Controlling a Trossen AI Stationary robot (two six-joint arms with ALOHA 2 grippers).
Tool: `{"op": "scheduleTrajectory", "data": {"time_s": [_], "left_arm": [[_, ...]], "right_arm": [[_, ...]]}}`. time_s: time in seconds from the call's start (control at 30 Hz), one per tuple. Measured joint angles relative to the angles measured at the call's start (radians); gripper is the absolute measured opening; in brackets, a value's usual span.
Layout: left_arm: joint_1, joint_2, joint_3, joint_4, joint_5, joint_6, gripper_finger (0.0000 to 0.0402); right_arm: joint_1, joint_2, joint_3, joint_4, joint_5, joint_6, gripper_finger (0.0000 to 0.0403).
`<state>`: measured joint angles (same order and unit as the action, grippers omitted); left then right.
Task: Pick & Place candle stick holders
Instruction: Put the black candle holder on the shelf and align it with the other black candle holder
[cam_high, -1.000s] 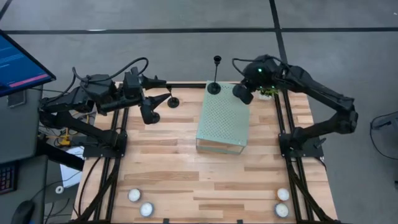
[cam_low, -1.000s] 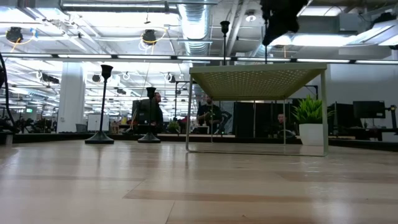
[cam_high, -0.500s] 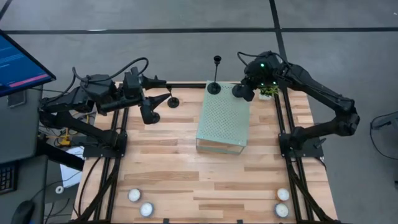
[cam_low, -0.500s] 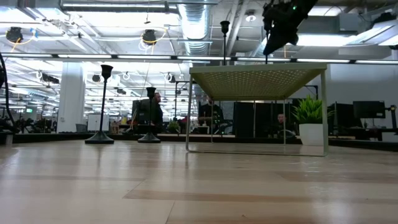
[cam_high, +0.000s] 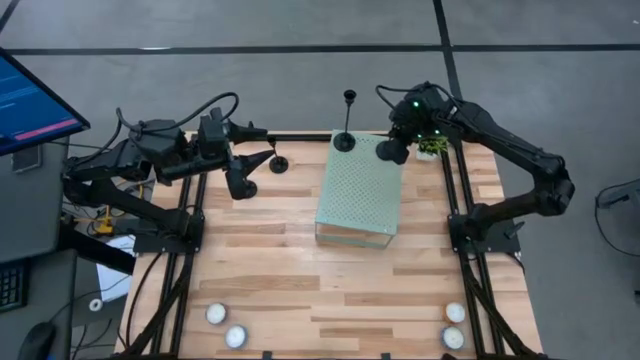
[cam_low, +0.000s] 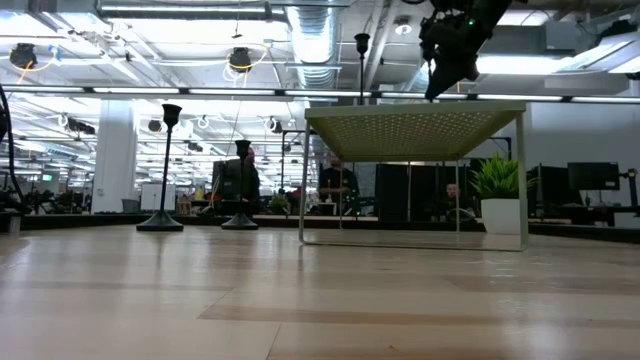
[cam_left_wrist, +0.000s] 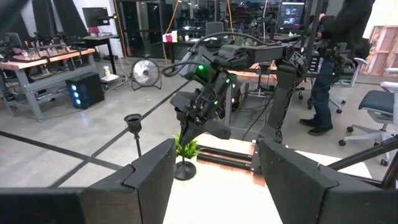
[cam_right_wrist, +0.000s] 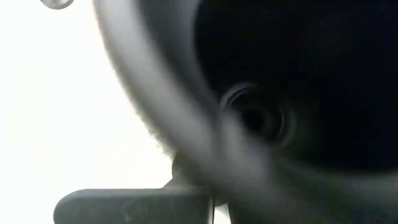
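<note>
My right gripper (cam_high: 393, 149) hangs over the far right corner of the green stand (cam_high: 358, 190), gripping a candlestick (cam_left_wrist: 188, 129); its round cup-shaped top fills my right wrist view. At nine o'clock from it, a tall candlestick (cam_high: 345, 120) stands on the stand's far edge. My left gripper (cam_high: 236, 186), fingers spread, waits at the table's (cam_high: 300, 270) far left, beside two more candlesticks (cam_low: 163, 168).

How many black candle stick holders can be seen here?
4. Two stand on the table, one tall, one shorter; one on the green stand; one held in the right gripper, partly hidden.
</note>
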<state>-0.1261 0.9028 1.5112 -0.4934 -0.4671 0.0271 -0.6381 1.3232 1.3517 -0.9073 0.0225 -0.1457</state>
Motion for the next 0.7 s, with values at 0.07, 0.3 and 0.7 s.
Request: {"op": "scheduleTrajectory", "data": {"time_s": [0.07,0.3,0.7], "left_arm": [[0.0,0.0,0.0,0.0,0.0,0.0,0.0231],[0.0,0.0,0.0,0.0,0.0,0.001,0.0231],[0.0,0.0,0.0,0.0,0.0,0.001,0.0231]], "right_arm": [[0.002,0.005,0.001,0.003,0.001,-0.001,0.0],[0.002,0.004,-0.001,0.007,0.003,-0.004,0.002],[0.003,0.005,-0.003,0.0,-0.03,-0.023,0.0096]]}}
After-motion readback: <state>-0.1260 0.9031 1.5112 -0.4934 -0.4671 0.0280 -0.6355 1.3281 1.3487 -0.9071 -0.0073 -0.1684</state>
